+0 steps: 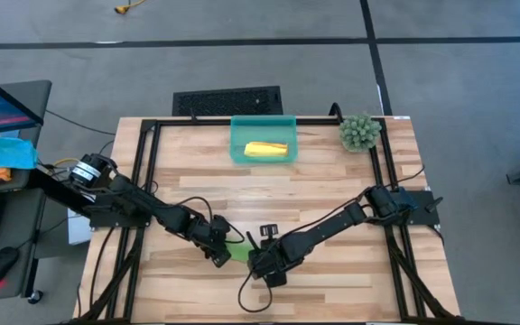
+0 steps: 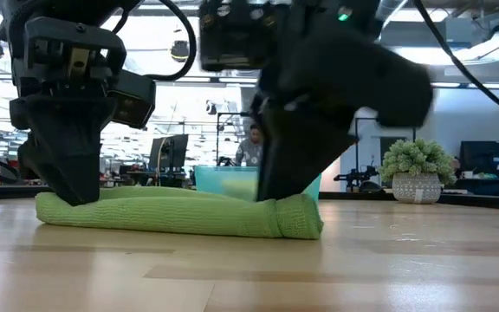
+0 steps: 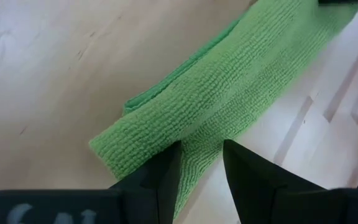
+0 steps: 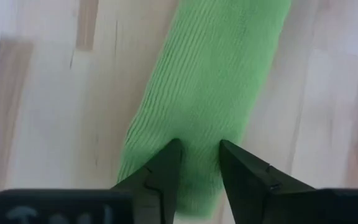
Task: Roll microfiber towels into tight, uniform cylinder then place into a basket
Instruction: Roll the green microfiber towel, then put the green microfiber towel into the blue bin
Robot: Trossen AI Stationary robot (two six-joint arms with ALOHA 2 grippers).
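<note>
The lime green towel (image 2: pixel 180 212) lies rolled into a long cylinder on the wooden table near its front edge, resting on its underside. My left gripper (image 3: pixel 201 165) is shut on the roll near its left end. My right gripper (image 4: pixel 197 163) is closing on it near its right end. From above, only a strip of green (image 1: pixel 238 252) shows between the two grippers. The teal basket (image 1: pixel 263 125) stands at the far middle of the table, and the rolled yellow towel (image 1: pixel 266 149) lies inside it. My left gripper pinches a ridge of the roll's upper side (image 3: pixel 201 146) between its two fingers, close to the roll's left end. The fingers slant steeply down from above. The roll stays on the table. My right gripper is closing on the top of the roll (image 4: pixel 199 140) with its two fingers, a little in from the right end (image 2: pixel 301 217). The fingers come steeply from above and stand across the roll. The roll lies level on the table.
A small potted plant (image 1: pixel 359 132) stands at the far right corner. A black vented panel (image 1: pixel 227 100) lies beyond the table's far edge. A blue cloth (image 1: pixel 3 152) sits on the desk off the left side. A person (image 2: pixel 251 146) shows far behind the table.
</note>
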